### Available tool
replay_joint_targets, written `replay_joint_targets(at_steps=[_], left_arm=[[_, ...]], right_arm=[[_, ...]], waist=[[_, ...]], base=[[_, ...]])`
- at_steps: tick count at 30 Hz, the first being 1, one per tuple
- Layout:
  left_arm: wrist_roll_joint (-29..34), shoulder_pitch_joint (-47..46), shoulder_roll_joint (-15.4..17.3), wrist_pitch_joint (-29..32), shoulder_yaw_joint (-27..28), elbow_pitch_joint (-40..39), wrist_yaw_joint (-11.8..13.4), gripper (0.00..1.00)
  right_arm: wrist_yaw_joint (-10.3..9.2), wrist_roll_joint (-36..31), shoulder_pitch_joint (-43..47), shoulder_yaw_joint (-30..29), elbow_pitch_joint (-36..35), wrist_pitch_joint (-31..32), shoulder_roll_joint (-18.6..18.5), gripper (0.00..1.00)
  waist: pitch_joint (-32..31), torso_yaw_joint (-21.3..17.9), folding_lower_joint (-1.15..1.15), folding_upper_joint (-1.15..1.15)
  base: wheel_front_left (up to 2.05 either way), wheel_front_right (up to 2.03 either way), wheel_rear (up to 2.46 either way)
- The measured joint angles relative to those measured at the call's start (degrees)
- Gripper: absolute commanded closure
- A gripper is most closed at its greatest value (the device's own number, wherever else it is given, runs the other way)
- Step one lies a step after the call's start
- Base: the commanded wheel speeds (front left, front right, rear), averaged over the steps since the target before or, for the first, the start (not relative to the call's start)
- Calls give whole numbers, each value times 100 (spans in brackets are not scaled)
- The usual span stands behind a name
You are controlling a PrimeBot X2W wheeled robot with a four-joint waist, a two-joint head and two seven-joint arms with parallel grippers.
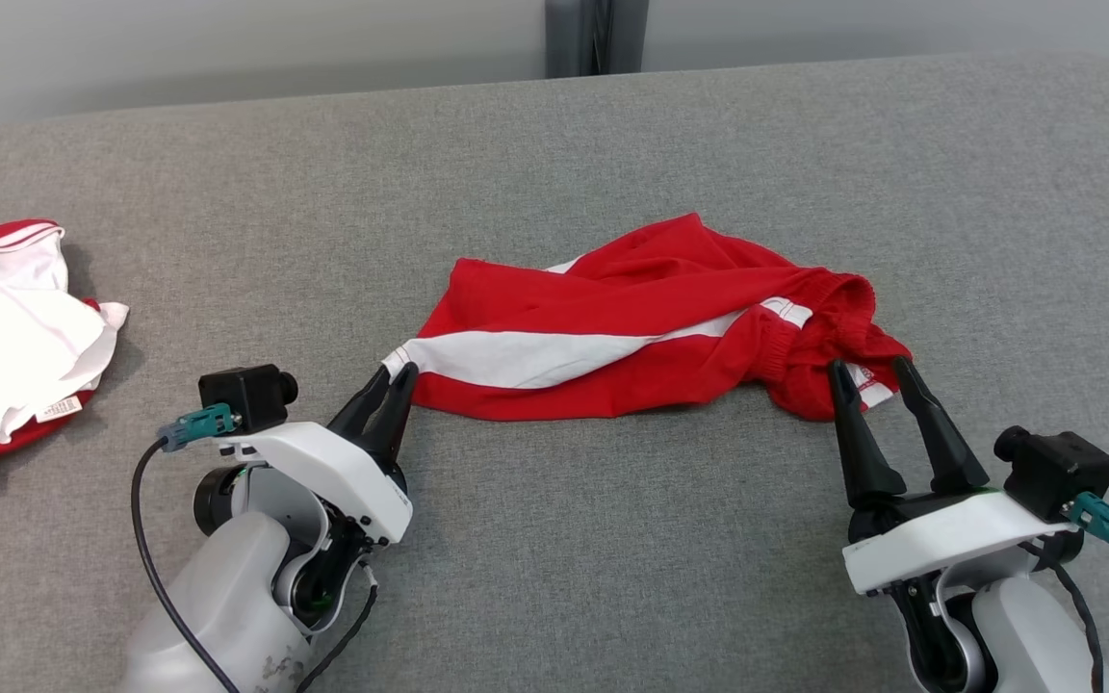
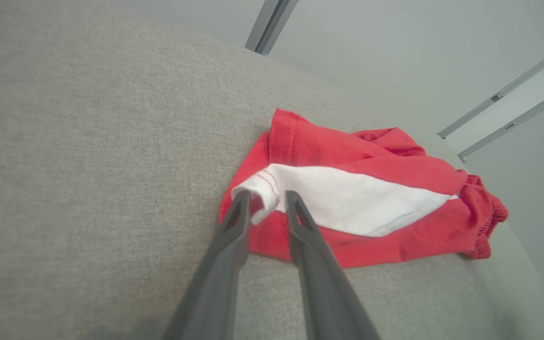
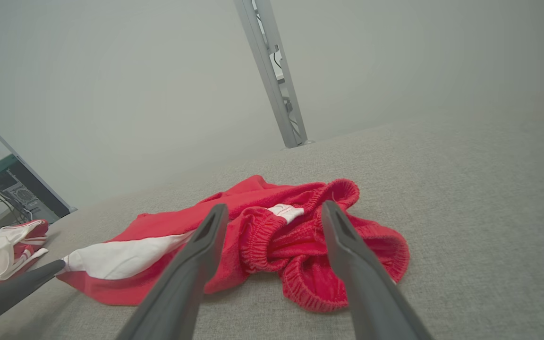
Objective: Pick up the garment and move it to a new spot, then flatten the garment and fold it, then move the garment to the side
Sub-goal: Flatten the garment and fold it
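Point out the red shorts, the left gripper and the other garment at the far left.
red shorts (image 1: 651,279): head view, red fabric above the white stripe.
left gripper (image 1: 399,371): head view, between its fingertips.
other garment (image 1: 15,318): head view, its white fabric.

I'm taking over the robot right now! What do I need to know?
Left gripper: jaws nearly together around the white hem corner of the red shorts; firm grip unclear.
Right gripper: open, fingers astride the bunched waistband.
The shorts lie crumpled in the middle of the grey pad; another red-and-white garment sits at far left.
Done: nothing visibly finished.
Left: lift, move, flatten, fold, set aside.
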Motion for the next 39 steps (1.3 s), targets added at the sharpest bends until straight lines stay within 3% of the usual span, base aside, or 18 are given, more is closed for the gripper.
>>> replay_joint_targets(at_steps=[1, 2, 3, 4, 12, 19, 25, 39], left_arm=[[-49, -4, 21, 1, -41, -3, 0, 68], [-103, -17, 35, 2, -83, -5, 0, 80], [-158, -37, 45, 1, -122, -2, 0, 99], [-208, -66, 56, 0, -159, 3, 0, 100], [-500, -201, 134, -146, -374, 107, 0, 100], [-601, -221, 200, -648, -476, 86, 0, 100], [-560, -221, 196, -789, -609, 100, 0, 100], [-458, -224, 132, -889, -895, 92, 0, 100]], right_arm=[[0, -5, -12, 12, -1, 0, -1, 0], [0, -5, -21, 20, -1, 0, -1, 0], [0, -5, -23, 25, -1, 0, -2, 0], [0, -7, -24, 31, 0, 0, -4, 0], [0, -4, -69, 15, 33, 0, -4, 0], [0, 132, -83, 1, 151, 0, -36, 0], [0, 792, -228, 244, 586, 2, -107, 0], [0, 3025, -1197, 665, 1358, 737, -296, 0]], waist=[[10, 2, 0, 0], [21, 2, 0, 0], [30, 2, 0, 0], [41, 0, 0, 0], [61, -26, 0, 0], [-76, 43, 0, 0], [-154, 162, 0, 0], [-55, 418, 0, 0]], base=[[0, 0, 0], [0, 0, 0], [0, 0, 0], [0, 0, 0], [0, 0, 0], [0, 0, 0], [0, 0, 0], [0, 0, 0]])
